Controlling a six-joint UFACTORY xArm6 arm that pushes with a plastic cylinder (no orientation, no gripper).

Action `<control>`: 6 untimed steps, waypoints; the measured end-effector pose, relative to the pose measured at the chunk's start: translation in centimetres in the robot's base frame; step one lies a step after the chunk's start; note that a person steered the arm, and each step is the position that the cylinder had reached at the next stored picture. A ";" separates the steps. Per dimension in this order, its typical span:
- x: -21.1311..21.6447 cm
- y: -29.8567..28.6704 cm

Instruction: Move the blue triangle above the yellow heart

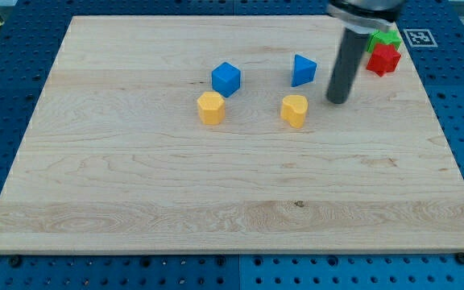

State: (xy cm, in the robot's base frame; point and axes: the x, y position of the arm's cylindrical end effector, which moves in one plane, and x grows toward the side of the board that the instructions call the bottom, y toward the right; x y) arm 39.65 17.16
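Note:
The blue triangle (pixel 303 70) lies on the wooden board (pixel 216 185) toward the view's top, just above and slightly right of the yellow heart (pixel 295 110). A small gap separates the two. My tip (pixel 337 101) stands to the right of both, about level with the heart's upper edge, touching neither block. The dark rod rises from the tip toward the view's top and hides part of the board behind it.
A blue cube (pixel 225 78) and a yellow hexagon-like block (pixel 211 107) sit left of the heart. A red block (pixel 383 60) and a green block (pixel 387 38) sit together at the board's top right, partly behind the rod.

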 end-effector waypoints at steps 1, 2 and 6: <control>-2.9 2.7; -5.0 2.6; -5.2 -3.8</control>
